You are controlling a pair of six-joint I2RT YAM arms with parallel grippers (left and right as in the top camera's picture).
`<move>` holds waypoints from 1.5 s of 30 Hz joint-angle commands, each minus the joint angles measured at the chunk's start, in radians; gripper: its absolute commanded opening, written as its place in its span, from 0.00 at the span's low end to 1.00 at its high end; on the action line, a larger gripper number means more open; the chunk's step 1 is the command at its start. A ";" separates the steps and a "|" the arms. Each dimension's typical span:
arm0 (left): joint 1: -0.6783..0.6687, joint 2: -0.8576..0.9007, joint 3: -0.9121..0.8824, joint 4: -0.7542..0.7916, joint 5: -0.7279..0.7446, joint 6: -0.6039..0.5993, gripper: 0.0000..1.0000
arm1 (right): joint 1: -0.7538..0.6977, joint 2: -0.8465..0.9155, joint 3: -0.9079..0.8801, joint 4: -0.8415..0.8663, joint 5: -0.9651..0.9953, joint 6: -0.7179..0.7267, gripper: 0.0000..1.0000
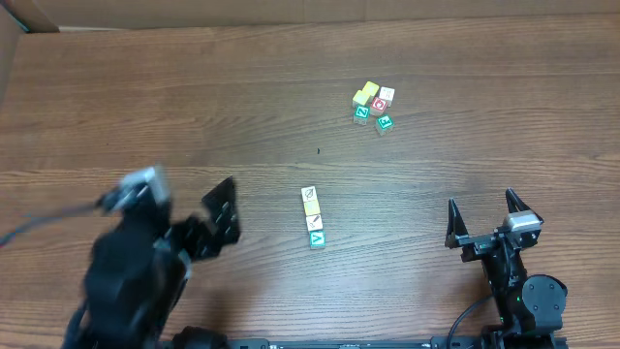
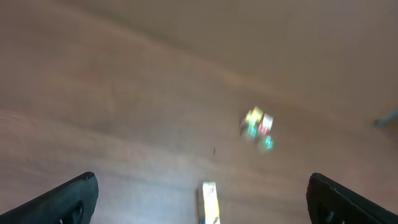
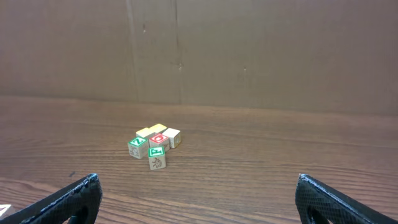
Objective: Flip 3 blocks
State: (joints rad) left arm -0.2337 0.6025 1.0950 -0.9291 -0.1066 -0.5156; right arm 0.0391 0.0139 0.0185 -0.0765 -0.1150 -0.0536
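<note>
A row of several small blocks (image 1: 313,215) lies at the table's middle, with white, yellow and green tops. It shows blurred at the bottom of the left wrist view as the row (image 2: 209,202). A cluster of blocks (image 1: 373,107) sits further back to the right, yellow, white and green around a red-faced cube (image 1: 379,105). The right wrist view shows this cluster (image 3: 154,146) well ahead of the fingers. My left gripper (image 1: 225,218) is open left of the row, its arm blurred. My right gripper (image 1: 482,215) is open at the front right, holding nothing.
The brown wooden table (image 1: 194,107) spreads across the whole view. A cardboard wall (image 3: 249,50) stands behind the table's far edge. A cardboard flap (image 1: 15,39) shows at the far left corner.
</note>
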 commanded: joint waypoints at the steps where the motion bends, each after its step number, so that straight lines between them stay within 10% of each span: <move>1: 0.008 -0.099 0.005 -0.019 -0.086 0.022 1.00 | -0.007 -0.011 -0.011 0.003 0.009 -0.007 1.00; 20: 0.224 -0.595 -0.248 -0.116 -0.075 -0.008 1.00 | -0.007 -0.011 -0.011 0.003 0.009 -0.007 1.00; 25: 0.237 -0.599 -0.350 0.179 -0.052 -0.015 1.00 | -0.007 -0.011 -0.011 0.003 0.009 -0.007 1.00; 33: 0.249 -0.599 -0.690 1.095 0.073 -0.015 0.99 | -0.007 -0.011 -0.011 0.003 0.009 -0.006 1.00; 45: 0.249 -0.599 -1.037 1.258 0.093 -0.016 1.00 | -0.007 -0.011 -0.011 0.003 0.009 -0.007 1.00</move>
State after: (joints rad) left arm 0.0086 0.0132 0.1230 0.3294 -0.0383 -0.5247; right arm 0.0391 0.0128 0.0185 -0.0784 -0.1150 -0.0563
